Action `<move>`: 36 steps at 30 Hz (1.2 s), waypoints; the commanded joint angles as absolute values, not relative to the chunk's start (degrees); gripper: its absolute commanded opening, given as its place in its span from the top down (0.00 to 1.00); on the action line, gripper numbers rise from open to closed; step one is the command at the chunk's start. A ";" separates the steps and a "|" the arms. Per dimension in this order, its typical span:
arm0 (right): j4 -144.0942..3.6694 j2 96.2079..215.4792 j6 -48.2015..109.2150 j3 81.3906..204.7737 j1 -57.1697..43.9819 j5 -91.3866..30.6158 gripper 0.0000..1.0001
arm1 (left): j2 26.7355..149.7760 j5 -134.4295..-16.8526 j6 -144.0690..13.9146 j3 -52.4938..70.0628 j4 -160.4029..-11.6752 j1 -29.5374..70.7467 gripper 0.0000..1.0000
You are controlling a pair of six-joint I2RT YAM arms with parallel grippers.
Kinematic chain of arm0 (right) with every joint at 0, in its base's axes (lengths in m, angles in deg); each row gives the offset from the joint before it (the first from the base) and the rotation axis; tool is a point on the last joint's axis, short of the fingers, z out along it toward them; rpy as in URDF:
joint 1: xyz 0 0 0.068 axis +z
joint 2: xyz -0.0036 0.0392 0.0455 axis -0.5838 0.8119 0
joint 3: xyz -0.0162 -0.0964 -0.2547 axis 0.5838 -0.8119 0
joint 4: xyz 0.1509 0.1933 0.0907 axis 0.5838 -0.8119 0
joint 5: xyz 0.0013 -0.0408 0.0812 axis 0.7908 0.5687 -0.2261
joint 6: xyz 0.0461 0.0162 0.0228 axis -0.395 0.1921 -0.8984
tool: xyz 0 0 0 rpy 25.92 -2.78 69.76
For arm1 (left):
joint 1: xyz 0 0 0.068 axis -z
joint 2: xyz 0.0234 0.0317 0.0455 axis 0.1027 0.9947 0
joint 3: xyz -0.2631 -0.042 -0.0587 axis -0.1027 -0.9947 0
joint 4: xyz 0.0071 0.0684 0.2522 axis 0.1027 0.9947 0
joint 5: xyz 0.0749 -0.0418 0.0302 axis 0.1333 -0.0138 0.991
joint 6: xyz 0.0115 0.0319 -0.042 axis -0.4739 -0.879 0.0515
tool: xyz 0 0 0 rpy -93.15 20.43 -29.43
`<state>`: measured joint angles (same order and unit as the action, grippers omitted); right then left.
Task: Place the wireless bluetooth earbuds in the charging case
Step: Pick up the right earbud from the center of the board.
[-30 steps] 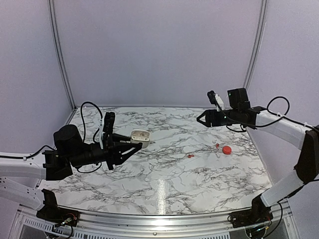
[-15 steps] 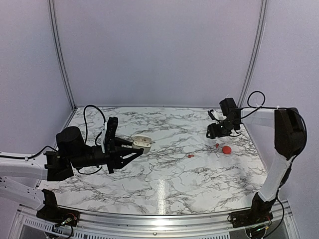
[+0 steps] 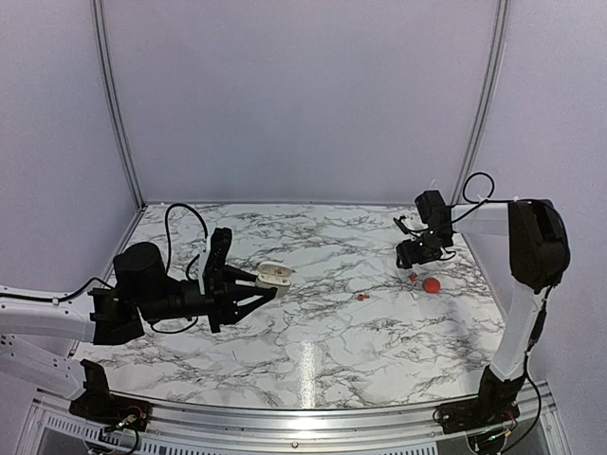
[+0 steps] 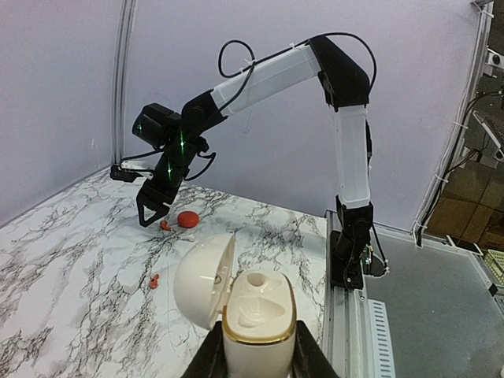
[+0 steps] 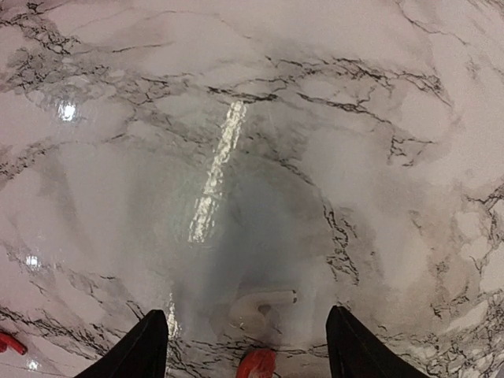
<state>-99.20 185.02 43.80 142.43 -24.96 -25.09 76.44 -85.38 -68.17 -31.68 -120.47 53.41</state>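
Observation:
The white charging case (image 4: 256, 319) stands upright with its lid (image 4: 201, 279) swung open to the back, and my left gripper (image 4: 256, 350) is shut on its base. In the top view the case (image 3: 275, 273) hangs above the table's left half. My right gripper (image 3: 409, 258) points down at the table, open. Between its fingers (image 5: 148, 346) a white earbud (image 5: 260, 305) lies on the marble, touching neither. A small red earbud (image 5: 256, 364) lies just behind it. Another red earbud (image 3: 363, 297) lies nearer the table's middle.
A red round disc (image 3: 432, 284) lies on the marble table (image 3: 313, 341) just right of my right gripper, beside a small red piece (image 3: 413, 277). The back wall and corner posts stand close behind the right arm.
My right arm has folded in and dropped from high above the table down to the red pieces. My left gripper has carried the open case a little to the right.

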 commanded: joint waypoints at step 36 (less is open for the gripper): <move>-101.09 195.92 44.87 151.70 -28.15 -16.55 0.36 | 78.25 -84.36 -69.91 -30.28 -120.76 53.19 1.00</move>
